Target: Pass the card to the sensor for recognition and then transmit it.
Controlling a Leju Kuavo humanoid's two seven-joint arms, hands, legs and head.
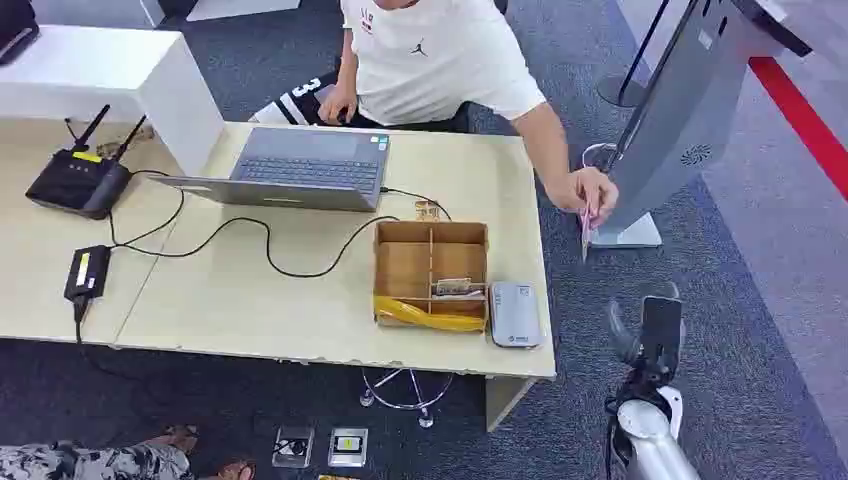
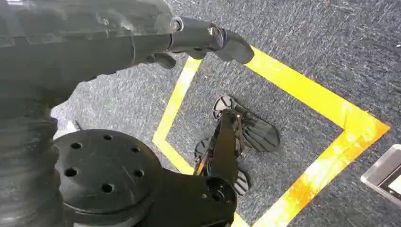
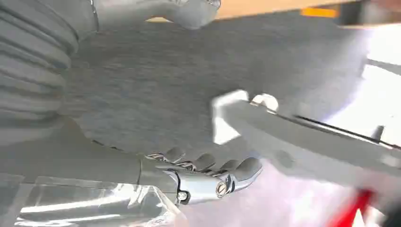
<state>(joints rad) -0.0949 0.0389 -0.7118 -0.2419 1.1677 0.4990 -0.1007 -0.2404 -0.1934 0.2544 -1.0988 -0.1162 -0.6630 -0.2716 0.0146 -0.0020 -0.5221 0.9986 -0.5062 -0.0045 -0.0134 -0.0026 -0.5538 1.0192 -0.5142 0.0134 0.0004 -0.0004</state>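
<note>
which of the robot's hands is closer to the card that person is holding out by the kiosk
Right. The right hand is raised just below the card in the person's hand. The left hand hangs over the carpet, far from it.

Your robot's right arm (image 1: 655, 450) is a silver tube ending in a dark hand (image 1: 652, 335) with a flat black back and grey fingers. Up close, that hand (image 3: 208, 172) shows a ribbed grey cover (image 3: 33, 56), a clear plastic shell and polished metal knuckles fixed with small screws. Your left hand (image 2: 208, 40) is dark grey with a screw-pinned fingertip.
</note>
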